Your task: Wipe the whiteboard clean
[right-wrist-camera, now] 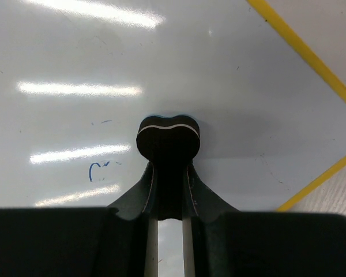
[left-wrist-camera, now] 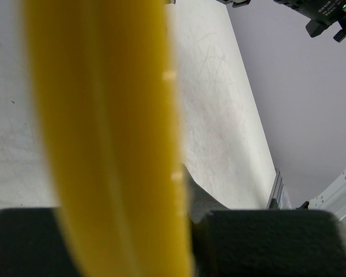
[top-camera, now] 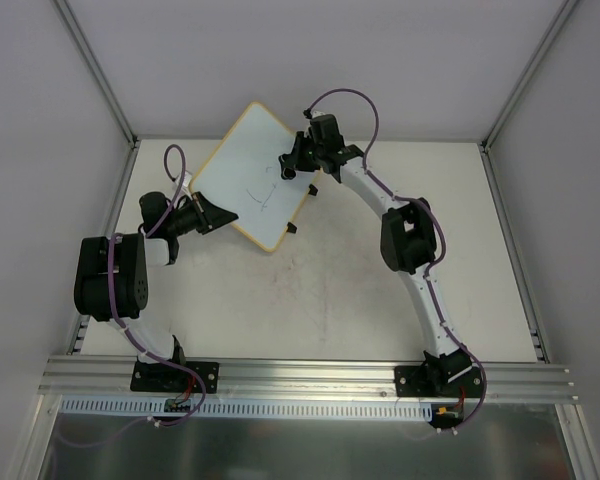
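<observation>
Eraser (right-wrist-camera: 168, 131) in right end effector (right-wrist-camera: 168, 168) touches whiteboard (right-wrist-camera: 75, 57) near scribbles (right-wrist-camera: 95, 171).

Top camera looks down; wrist cameras hug the whiteboard (top-camera: 245, 165).

A scuffed white table (top-camera: 330, 290), perhaps faintly stained, meets an aluminium rail (top-camera: 310, 375).

1. Overhead: you get even, bright light; faint shadows on the tabletop (top-camera: 330, 290).
2. Left wrist: whiteboard (left-wrist-camera: 104, 115) edge, a yellow blur.
3. Right wrist: glare streaks across it; fingers (right-wrist-camera: 57, 242) unfocused.
</observation>
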